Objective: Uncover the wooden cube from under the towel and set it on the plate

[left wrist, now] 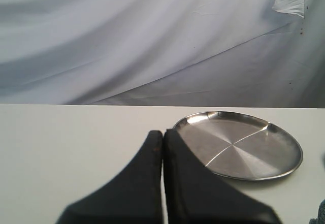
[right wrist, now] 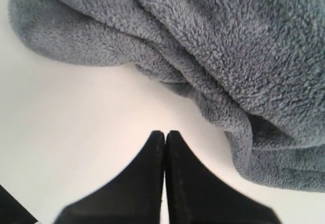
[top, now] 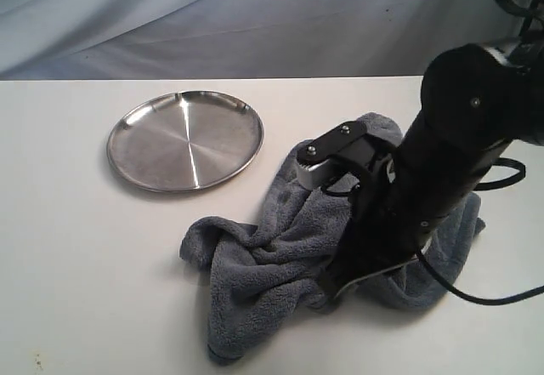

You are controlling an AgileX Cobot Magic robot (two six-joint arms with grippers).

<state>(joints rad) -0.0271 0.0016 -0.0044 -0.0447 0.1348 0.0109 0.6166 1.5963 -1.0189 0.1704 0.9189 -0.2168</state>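
One plate [top: 184,139], one crumpled towel [top: 263,256], two end effectors [left wrist: 163,132] [right wrist: 165,132] closed.

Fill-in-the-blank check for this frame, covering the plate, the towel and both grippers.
The plate holds ____.
The left gripper and right gripper are both ____.
The arm above the towel is the ____ one.
No view shows the wooden ____.
Missing: nothing; shut; right; cube.

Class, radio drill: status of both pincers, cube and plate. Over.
Left pincer shut, empty, short of the plate. Right pincer shut, empty, beside the towel. Wooden cube not in sight. Plate bare.
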